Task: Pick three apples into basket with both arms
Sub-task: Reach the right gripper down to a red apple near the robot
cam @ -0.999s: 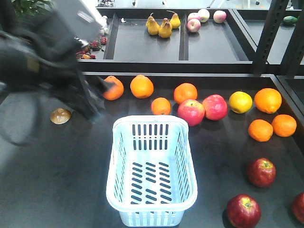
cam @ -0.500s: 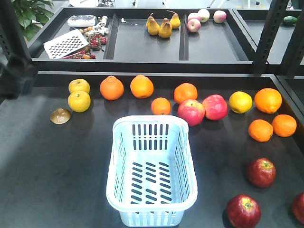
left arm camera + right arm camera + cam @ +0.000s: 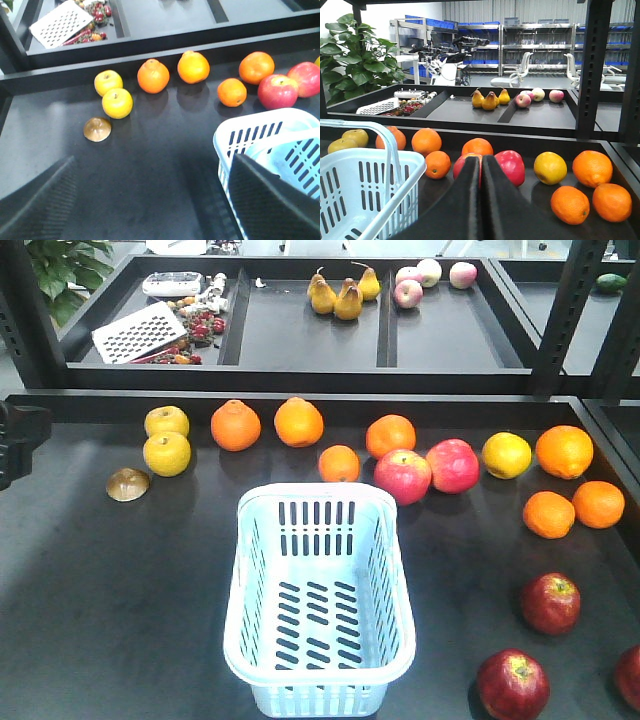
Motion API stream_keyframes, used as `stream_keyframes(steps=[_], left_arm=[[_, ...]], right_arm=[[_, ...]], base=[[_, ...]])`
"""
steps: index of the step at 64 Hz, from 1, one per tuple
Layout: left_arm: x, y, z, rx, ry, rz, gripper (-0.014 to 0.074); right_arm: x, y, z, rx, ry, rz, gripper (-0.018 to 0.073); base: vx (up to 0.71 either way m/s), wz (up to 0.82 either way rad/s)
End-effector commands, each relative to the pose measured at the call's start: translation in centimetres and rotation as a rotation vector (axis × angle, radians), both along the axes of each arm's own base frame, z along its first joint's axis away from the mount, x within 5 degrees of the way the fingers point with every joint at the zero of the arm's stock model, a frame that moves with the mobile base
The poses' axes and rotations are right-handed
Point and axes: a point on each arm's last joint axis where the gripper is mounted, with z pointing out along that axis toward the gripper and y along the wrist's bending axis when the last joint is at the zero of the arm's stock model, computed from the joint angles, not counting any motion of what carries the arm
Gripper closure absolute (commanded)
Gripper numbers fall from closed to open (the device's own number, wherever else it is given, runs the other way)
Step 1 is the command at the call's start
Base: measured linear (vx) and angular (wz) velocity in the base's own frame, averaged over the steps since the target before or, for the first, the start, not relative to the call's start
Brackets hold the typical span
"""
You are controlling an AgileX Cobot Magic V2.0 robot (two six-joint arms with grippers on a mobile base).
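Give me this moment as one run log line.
basket empty | three dark red apples outside basket | left gripper open | right gripper shut, holding nothing

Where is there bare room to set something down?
Widest: the table left of the basket, in front of the yellow apples. Narrower: between basket and dark red apples. Crowded: the back row of oranges.

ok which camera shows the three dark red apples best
The exterior front-facing view. All three dark red apples lie at its lower right, right of the basket, though the frame edge cuts the rightmost one. Neither wrist view shows them: both catch only the brighter pink-red apples and oranges farther back.
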Motion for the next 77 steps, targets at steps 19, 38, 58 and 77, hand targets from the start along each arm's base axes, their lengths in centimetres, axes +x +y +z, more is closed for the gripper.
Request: stream_keyframes(steps=[19, 38, 58, 77], left_arm=[[0.0, 0.0, 1.3, -0.024, -0.085, -0.013, 0.0006], [0.0, -0.1, 1.3, -0.024, -0.086, -0.013, 0.0006], [0.0, -0.1, 1.3, -0.024, -0.086, -0.013, 0.0006], [0.0, -0.1, 1.3, -0.024, -0.086, -0.013, 0.0006]], right_arm=[[-0.1, -0.1, 6.0, 0.073, 0.099, -0.004, 0.0568], [3.7, 0.4, 12.1, -0.004, 0.601, -0.040, 0.0568], [8.0, 1.1, 10.0, -0.083, 0.902, -0.040, 0.0505], [9.7, 1.5, 8.5, -0.079, 1.010, -0.034, 0.0015]], base=[[0.00, 0.00], [0.00, 0.00], [0.00, 0.00], [0.00, 0.00]])
